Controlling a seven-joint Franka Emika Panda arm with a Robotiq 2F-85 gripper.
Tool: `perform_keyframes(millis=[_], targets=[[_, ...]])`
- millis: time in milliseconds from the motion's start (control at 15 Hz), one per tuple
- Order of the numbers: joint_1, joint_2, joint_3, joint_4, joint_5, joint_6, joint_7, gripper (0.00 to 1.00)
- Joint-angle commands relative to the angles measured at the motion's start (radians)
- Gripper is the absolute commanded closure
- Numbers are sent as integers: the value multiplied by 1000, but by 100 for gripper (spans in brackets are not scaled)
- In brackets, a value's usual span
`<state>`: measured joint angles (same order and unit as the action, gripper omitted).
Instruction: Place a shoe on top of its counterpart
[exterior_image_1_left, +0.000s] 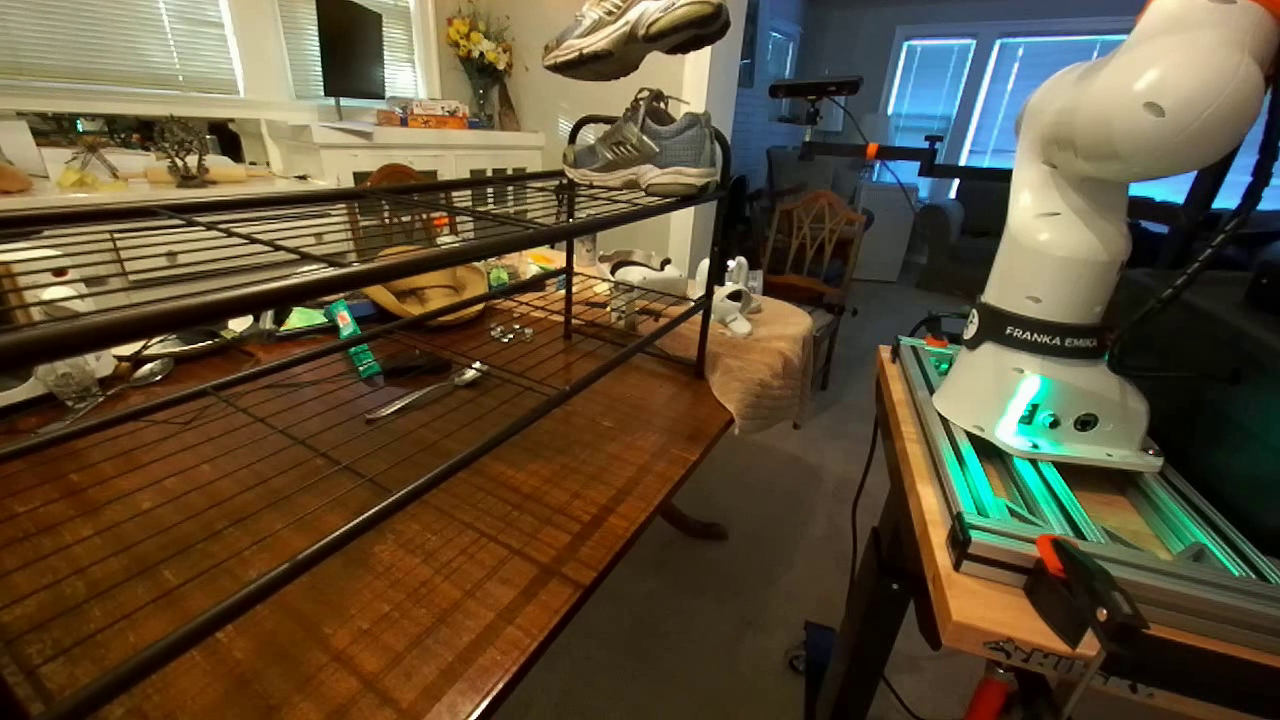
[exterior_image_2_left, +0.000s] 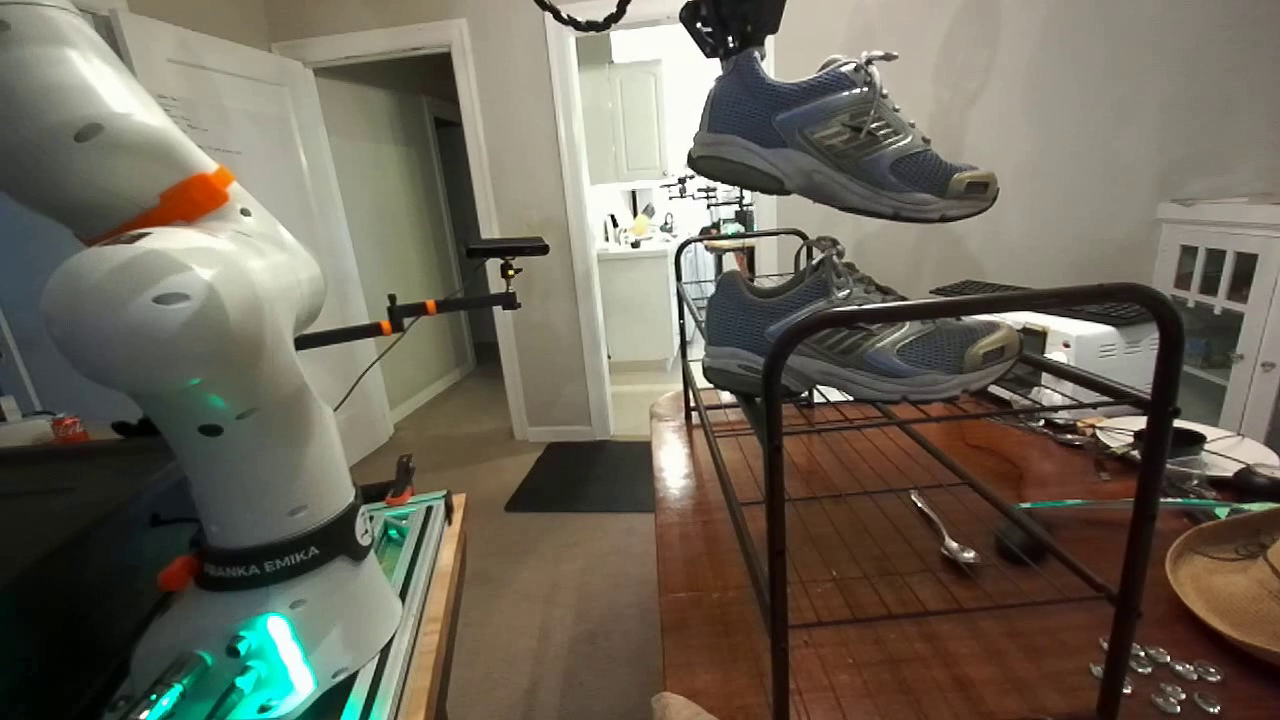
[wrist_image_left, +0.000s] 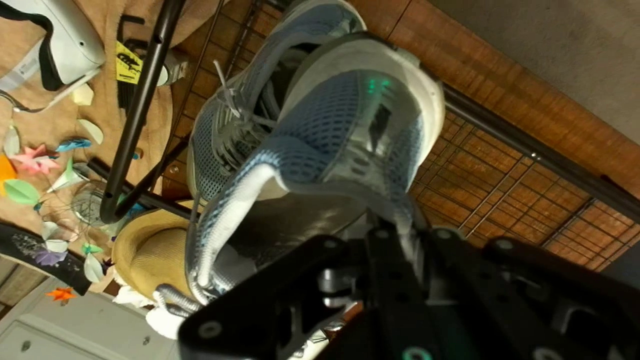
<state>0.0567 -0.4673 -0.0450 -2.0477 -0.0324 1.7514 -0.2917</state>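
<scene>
The shoe, a blue-grey and silver sneaker with a pale grey sole, hangs in the air in both exterior views (exterior_image_1_left: 640, 40) (exterior_image_2_left: 850, 145) and fills the middle of the wrist view (wrist_image_left: 330, 130). My gripper (exterior_image_2_left: 738, 50) is shut on its heel collar; the jaws also show in the wrist view (wrist_image_left: 407, 230). My gripper is out of view in an exterior view. Its counterpart (exterior_image_1_left: 650, 155) (exterior_image_2_left: 850, 335) stands upright on the rack's top shelf, directly below and apart from the held shoe, toes pointing alike. In the wrist view the counterpart (wrist_image_left: 217, 140) is partly hidden by the held shoe.
The black wire rack (exterior_image_1_left: 400, 262) (exterior_image_2_left: 985, 300) (wrist_image_left: 490, 125) stands on a wooden table (exterior_image_1_left: 560, 500); its raised end bar is beside the counterpart. A straw hat (exterior_image_2_left: 1235, 580) (wrist_image_left: 150, 250), a spoon (exterior_image_2_left: 945, 530) and glass beads (exterior_image_2_left: 1165, 670) lie on the table.
</scene>
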Motion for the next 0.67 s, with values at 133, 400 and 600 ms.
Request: perform_keyframes(millis=[133,400,600], targets=[[-9,-6,-21,-12,-22,-30,-52,98],[-19,-15,-31,-35,-37,-32,-71,98],[-23,-18,-41,-51,-33,-26,-81,98]])
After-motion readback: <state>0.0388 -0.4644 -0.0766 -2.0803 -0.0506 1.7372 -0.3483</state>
